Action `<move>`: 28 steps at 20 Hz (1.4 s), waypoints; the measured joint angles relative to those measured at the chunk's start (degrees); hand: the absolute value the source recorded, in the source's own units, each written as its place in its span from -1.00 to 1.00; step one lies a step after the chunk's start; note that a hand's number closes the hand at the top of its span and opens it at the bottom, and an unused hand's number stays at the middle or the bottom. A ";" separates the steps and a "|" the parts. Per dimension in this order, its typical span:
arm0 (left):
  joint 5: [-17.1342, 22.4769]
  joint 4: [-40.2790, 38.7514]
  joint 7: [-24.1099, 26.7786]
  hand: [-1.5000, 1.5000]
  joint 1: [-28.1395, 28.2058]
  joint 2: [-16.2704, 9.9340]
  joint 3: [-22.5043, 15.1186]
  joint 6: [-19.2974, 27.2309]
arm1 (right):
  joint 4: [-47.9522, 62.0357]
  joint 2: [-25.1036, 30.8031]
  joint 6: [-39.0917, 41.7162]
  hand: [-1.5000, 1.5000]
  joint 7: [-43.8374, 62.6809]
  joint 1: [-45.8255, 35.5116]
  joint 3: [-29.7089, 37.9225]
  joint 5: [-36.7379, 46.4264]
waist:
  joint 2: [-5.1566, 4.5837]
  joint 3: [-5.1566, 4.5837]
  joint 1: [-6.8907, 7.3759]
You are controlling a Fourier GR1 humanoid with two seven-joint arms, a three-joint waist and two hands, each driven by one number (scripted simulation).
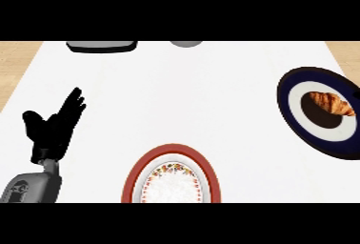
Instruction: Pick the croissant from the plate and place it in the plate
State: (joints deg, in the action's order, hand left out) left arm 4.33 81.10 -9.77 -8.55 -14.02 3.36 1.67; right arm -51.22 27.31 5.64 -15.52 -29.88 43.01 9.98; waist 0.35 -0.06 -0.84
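The counter (pixel 175 95) was white and filled most of the head view, with strips of light wood floor (pixel 14 62) visible past its left and right edges. The croissant (pixel 332 103) lay on the dark centre of the blue plate (pixel 292 93), which sat at the right side of the counter and was cut by the view's right edge. This plate had a navy rim, a white ring inside it and a near-black middle; the croissant rested slightly toward the upper right of that middle, with its golden-brown length running diagonally. The red plate (pixel 134 174) stood at the lower centre of the counter, well apart from the blue plate (its lower part was cut off by the view's lower edge). It had a brick-red rim, a band of small coloured marks and a plain white centre, and nothing lay on it. The left hand (pixel 51 128) showed at the left side of the counter, above its grey forearm (pixel 29 187); its fingers were straight and pointed up and to the right, the thumb was spread to the left, and it held nothing. It was well apart from both plates. At the far edge of the counter lay a dark tray-like object (pixel 102 45) and, to its right, a grey rounded object (pixel 186 43), both cut by the upper edge. The right hand did not show.
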 measured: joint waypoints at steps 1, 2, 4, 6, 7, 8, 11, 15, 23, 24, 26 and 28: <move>-0.37 -0.30 -0.04 0.00 -0.26 0.37 -0.31 0.31 | 0.08 0.09 1.73 -1.00 1.94 -0.37 0.52 -1.69 | -0.03 0.02 -0.01; -0.49 0.07 0.11 0.00 0.07 0.49 -0.46 0.27 | 0.08 0.31 3.46 -1.00 3.14 0.05 1.20 -3.39 | -0.05 0.01 0.09; -0.85 -0.83 1.21 0.00 0.22 0.45 -0.33 0.02 | -0.67 0.49 6.89 -1.00 5.13 1.56 2.27 -6.65 | -0.10 0.02 0.09; -0.84 0.37 0.15 0.00 0.35 0.36 -0.27 -0.10 | 1.14 2.37 9.99 -1.00 4.87 2.37 3.11 -9.23 | -0.21 0.06 0.44; -0.70 0.71 -0.07 0.00 0.34 0.17 0.03 -0.45 | 0.84 2.63 10.82 -1.00 5.01 3.18 3.09 -10.43 | -0.22 0.05 0.52; -0.80 -0.40 0.30 0.00 -0.40 0.22 0.38 -0.58 | 0.05 2.40 11.26 -1.00 4.66 4.50 2.94 -11.30 | -0.24 0.05 0.52; -1.17 -1.17 0.20 0.00 -1.62 0.53 0.65 -0.69 | 2.53 4.31 12.59 -1.00 0.98 6.34 3.11 -13.00 | -0.33 0.08 0.70; -1.84 -0.54 -0.10 0.00 -1.34 1.49 0.38 -0.66 | 5.90 6.10 13.85 -1.00 -3.54 8.75 2.52 -14.68 | -0.37 0.08 0.88; -2.96 0.12 0.03 0.00 -0.97 2.06 0.79 -1.09 | 15.96 12.23 15.62 -1.00 -10.41 10.17 1.20 -15.90 | -0.44 0.10 1.08; -2.87 0.12 0.07 0.00 -0.68 2.00 0.97 -1.40 | 17.31 13.29 15.70 -1.00 -10.73 9.83 0.96 -15.94 | -0.45 0.12 1.11; -3.12 -0.22 -0.22 0.00 -1.25 2.23 1.05 -1.27 | 20.45 14.46 15.85 -1.00 -13.18 10.21 0.35 -15.36 | -0.48 0.11 1.17; -2.91 -0.89 -0.43 0.00 -2.39 1.98 1.66 -1.55 | 22.87 15.31 15.95 -1.00 -15.19 10.99 -0.32 -14.77 | -0.51 0.12 1.17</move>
State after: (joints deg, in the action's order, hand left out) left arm 1.41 80.20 -10.20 -10.94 -12.04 5.01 0.12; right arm -28.36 42.63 21.59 -30.72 -18.89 42.69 -4.79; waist -0.15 0.06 0.32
